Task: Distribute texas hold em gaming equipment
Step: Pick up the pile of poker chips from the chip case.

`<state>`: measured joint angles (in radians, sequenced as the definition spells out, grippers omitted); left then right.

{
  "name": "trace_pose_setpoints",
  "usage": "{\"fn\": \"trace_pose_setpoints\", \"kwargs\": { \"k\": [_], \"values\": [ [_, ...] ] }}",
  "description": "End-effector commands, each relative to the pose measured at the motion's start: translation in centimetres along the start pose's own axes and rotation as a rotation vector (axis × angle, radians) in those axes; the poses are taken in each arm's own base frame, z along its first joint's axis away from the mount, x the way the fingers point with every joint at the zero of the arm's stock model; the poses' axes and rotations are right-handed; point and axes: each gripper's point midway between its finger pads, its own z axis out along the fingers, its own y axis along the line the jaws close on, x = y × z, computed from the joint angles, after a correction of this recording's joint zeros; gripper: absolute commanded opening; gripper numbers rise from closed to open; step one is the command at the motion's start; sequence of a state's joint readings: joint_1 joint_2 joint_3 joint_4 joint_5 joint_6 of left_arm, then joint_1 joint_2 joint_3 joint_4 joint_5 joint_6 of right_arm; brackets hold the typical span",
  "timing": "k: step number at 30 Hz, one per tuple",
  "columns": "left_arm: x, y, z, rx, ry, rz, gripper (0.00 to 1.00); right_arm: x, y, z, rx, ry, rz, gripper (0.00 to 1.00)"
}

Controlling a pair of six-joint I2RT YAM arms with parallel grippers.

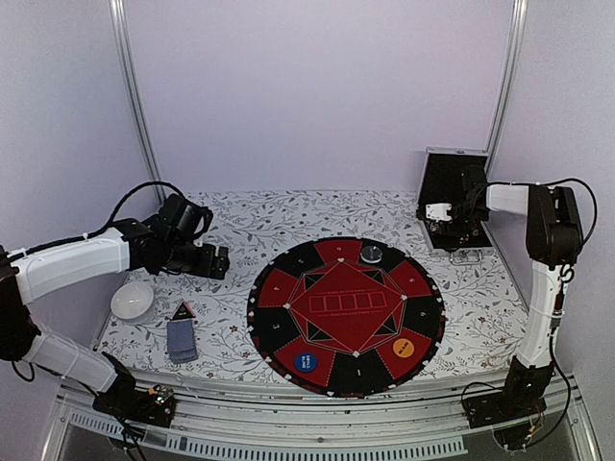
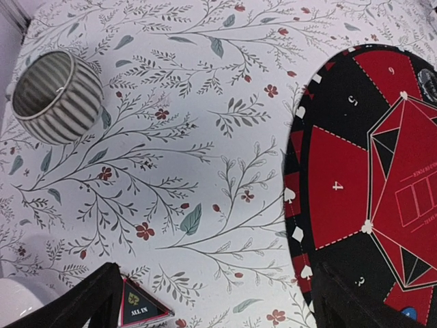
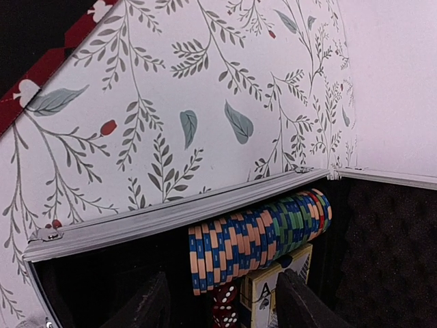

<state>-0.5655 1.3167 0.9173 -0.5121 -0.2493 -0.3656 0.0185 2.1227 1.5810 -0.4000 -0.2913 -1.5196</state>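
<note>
Beyond the far-right edge of the mat (image 1: 288, 288), I am hovering the right gripper (image 3: 222, 301), half-open and empty, over undistributed poker chips (image 3: 259, 232). Blue disc (image 1: 305, 362) and orange disc (image 1: 404, 347) are sitting on the mat; cards (image 1: 182, 339) are lying undealt left of it; left gripper (image 2: 212, 301) is gaping wide, empty.

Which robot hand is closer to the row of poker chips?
The right. The right gripper hangs right at the poker chips in the open case; the left gripper is far off, on the other side of the round mat.
</note>
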Motion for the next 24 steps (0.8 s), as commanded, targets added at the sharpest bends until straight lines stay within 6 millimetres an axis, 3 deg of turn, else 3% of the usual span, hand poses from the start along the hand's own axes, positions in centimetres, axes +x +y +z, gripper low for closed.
{"fn": "trace_pose_setpoints", "kwargs": {
  "k": [1,7,13,20,24],
  "values": [
    [-0.7,-0.3,0.3,-0.001,-0.012,0.016,0.98,1.0,-0.9,1.0,0.032,0.037,-0.052,0.52],
    [-0.7,-0.3,0.5,-0.005,-0.009,0.017,0.98,1.5,-0.3,2.1,0.024,0.051,-0.069,0.41],
    [-0.5,-0.3,0.9,-0.009,0.001,0.020,0.98,1.8,0.2,2.4,0.022,0.058,-0.078,0.37],
    [-0.4,-0.5,1.2,-0.002,0.012,0.016,0.98,1.8,2.5,2.9,-0.027,0.071,-0.105,0.32],
    [-0.1,-0.5,1.3,-0.003,0.016,0.017,0.98,1.6,2.8,2.6,-0.027,0.064,-0.095,0.32]
  ]
}}
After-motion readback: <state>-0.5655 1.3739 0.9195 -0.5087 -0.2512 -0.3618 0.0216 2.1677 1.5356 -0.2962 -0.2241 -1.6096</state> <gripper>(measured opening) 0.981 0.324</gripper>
